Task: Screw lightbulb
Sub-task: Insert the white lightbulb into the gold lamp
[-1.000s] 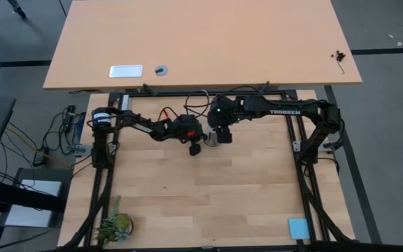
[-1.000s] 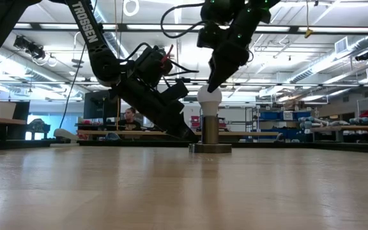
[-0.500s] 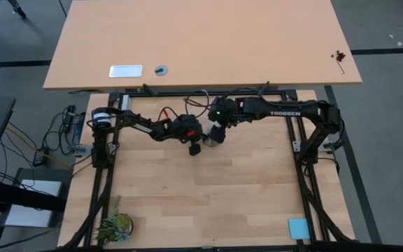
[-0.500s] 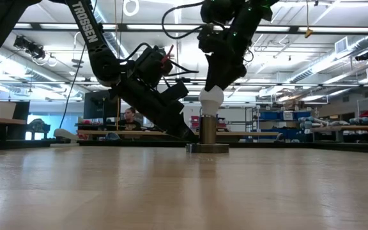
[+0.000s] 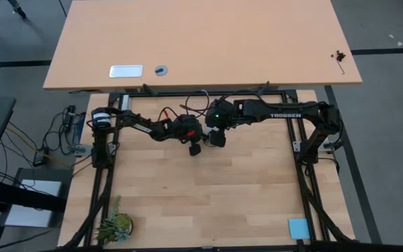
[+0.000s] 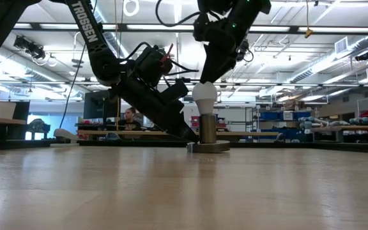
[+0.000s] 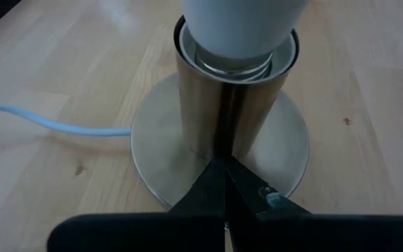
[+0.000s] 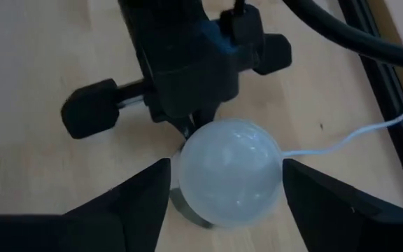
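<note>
The lightbulb sat in the top of the grey socket, which stood on the desk near its far edge, about midway across. The right end effector was above it, fingers spread wide to either side of the globe without clearly touching it. The left end effector was pressed narrow against the socket's base plate, bracing it.

To do this step well, I judged the right fingers should close evenly on the globe and turn about the socket's upright axis, while the left kept the base from turning.

Half a second earlier the bulb appeared slightly farther right in the low view; it and the right wrist had shifted left, and the socket looked slightly tipped.
</note>
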You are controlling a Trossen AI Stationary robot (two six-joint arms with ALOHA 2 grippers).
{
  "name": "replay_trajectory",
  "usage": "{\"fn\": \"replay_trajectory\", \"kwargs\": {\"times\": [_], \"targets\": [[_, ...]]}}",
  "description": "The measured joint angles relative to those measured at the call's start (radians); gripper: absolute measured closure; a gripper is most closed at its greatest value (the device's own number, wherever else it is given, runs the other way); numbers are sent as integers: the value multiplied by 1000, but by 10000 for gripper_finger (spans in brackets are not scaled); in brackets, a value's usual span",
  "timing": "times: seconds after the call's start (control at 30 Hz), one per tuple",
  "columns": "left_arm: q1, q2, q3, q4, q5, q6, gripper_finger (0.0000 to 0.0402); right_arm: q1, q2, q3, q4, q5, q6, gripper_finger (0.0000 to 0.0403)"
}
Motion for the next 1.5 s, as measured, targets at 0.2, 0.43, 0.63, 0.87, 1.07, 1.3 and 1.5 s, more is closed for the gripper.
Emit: {"fn": "replay_trajectory", "kwargs": {"times": [0.2,0.43,0.63,0.87,1.07,1.3,1.5], "targets": [[0,0,0,-2,0,0,401,-7,-2,-7,-19,9,-3,154],[0,0,0,-5,0,0,401,2,-3,-12,-9,62,-65,145],[0,0,0,-7,-1,0,401,2,-5,-12,-6,89,-149,109],[0,0,0,-8,-1,0,401,-18,-5,-12,-3,9,-190,88],[0,0,0,-8,-1,0,402,-51,7,-11,1,-15,-217,122],[0,0,0,-10,-1,0,402,-61,19,-8,8,-52,-183,184],[0,0,0,-10,-1,0,402,-56,17,-5,-35,-44,94,196]]}}
